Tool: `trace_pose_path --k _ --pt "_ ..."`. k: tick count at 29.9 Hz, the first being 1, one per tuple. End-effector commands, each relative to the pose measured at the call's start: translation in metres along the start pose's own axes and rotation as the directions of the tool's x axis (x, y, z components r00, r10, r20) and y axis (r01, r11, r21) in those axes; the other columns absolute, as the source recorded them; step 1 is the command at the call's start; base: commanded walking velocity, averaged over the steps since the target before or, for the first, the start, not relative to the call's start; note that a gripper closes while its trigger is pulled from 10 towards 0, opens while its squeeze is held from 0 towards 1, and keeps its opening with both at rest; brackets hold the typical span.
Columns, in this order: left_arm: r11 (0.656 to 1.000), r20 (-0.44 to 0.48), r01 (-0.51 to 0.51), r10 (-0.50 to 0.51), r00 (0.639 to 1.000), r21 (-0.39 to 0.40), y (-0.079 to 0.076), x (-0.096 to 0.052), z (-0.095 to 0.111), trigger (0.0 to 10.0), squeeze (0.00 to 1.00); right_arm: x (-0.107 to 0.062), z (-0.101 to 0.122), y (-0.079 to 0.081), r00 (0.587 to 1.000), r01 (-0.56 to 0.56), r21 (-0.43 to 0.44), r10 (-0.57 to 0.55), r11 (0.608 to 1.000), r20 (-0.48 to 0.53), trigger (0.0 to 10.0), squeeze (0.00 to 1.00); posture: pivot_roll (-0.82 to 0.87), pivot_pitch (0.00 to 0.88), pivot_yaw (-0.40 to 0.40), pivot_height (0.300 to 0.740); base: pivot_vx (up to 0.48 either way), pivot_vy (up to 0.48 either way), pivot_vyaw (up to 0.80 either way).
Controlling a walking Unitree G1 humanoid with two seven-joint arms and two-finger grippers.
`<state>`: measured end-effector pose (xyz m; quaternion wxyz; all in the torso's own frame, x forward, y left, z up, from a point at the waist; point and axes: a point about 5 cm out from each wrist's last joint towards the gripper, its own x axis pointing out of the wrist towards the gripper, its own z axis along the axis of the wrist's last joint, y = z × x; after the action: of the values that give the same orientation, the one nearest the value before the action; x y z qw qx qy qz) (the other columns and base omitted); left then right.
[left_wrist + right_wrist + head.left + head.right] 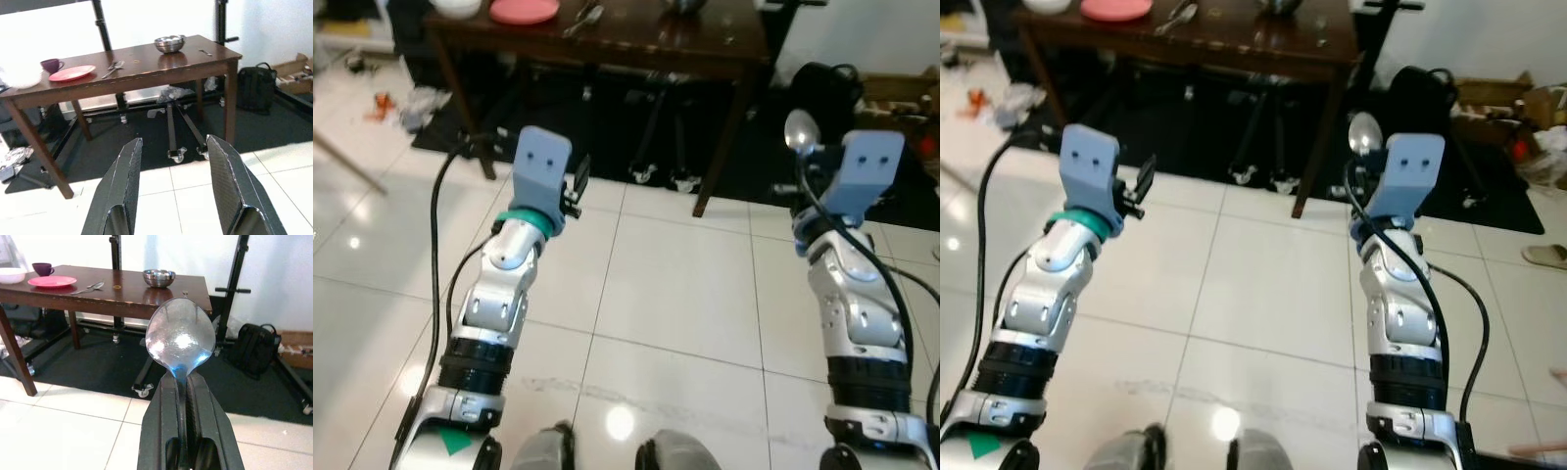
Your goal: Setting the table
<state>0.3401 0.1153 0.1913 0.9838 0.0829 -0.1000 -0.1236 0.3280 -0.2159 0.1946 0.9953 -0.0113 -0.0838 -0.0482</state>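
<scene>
Nearest the camera, the right gripper (188,382) has its fingers (164,426) closed on the handle of a spoon (180,339). The spoon's long axis runs in line with the fingers, bowl outermost and pointing ahead toward the counter (146,301); in the head views the bowl stands up above the gripper (801,132). The left gripper (173,196) carries nothing, its fingers (120,191) spread wide, and is also aimed at the counter.

Beyond both arms lies a stretch of white tile floor (675,284), then a dark mat under the counter. The counter is well apart from both grippers, straight ahead.

On the counter, a pink plate (52,281) sits toward the robot's left, with a purple cup (43,269) behind it and a white bowl (11,275) further left. Cutlery (89,287) already lies just beside the plate, its long axis slanting away from the robot. A steel bowl (159,277) stands further right.

Judged from this layout, the place setting lies ahead and left of the spoon, so the move calls for an approach to the counter, then a leftward reach with the right arm.
</scene>
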Motion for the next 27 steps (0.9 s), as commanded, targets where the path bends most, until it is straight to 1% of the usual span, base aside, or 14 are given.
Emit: trace_pose_path --k 1,6,20,23,24,25,26,27 --pt "1.000 -0.018 -0.004 0.004 1.000 0.003 0.001 -0.001 -0.003 10.0 0.00 0.000 0.001 0.003 1.000 -0.010 -0.004 0.010 1.000 0.000 10.0 0.00 -0.09 0.000 -0.008 0.740 0.000 0.000 0.80" --pt "1.000 -0.019 -0.003 0.003 1.000 0.005 0.001 0.000 -0.003 10.0 0.00 0.000 0.001 0.006 1.000 -0.024 -0.006 0.024 1.000 0.002 10.0 0.00 -0.09 0.000 -0.004 0.740 0.000 0.000 0.80" --pt "1.000 -0.015 -0.002 0.002 1.000 0.006 0.000 0.003 -0.001 10.0 0.00 0.001 0.003 0.007 0.999 -0.037 -0.005 0.037 0.999 0.009 10.0 0.00 -0.09 0.000 -0.007 0.740 0.000 0.000 0.80" --pt "1.000 -0.011 -0.008 0.008 1.000 0.005 0.000 0.005 0.000 10.0 0.00 0.003 0.006 0.011 0.998 -0.068 0.003 0.067 0.998 0.020 10.0 0.00 -0.08 0.000 -0.012 0.740 0.000 0.000 0.80" --pt "1.000 -0.011 -0.011 0.011 1.000 0.006 0.000 0.005 0.001 10.0 0.00 0.003 0.007 0.016 0.994 -0.105 0.006 0.105 0.994 0.032 10.0 0.00 -0.08 0.000 -0.011 0.740 0.000 0.000 0.80" --pt "1.000 -0.011 -0.011 0.011 1.000 0.006 0.000 0.005 0.001 10.0 0.00 0.003 0.007 0.016 0.994 -0.105 0.006 0.105 0.994 0.032 10.0 0.00 -0.08 0.000 -0.011 0.740 0.000 0.000 0.80" --pt "1.000 -0.011 -0.012 0.012 1.000 0.006 0.001 0.004 0.000 10.0 0.00 0.001 0.009 0.023 0.988 -0.151 0.010 0.150 0.989 0.046 10.0 0.00 -0.07 0.000 -0.010 0.740 0.000 0.000 0.80" --pt "1.000 -0.011 -0.012 0.012 1.000 0.006 0.001 0.004 0.000 10.0 0.00 0.001 0.009 0.023 0.988 -0.151 0.010 0.150 0.989 0.046 10.0 0.00 -0.07 0.000 -0.010 0.740 0.000 0.000 0.80"
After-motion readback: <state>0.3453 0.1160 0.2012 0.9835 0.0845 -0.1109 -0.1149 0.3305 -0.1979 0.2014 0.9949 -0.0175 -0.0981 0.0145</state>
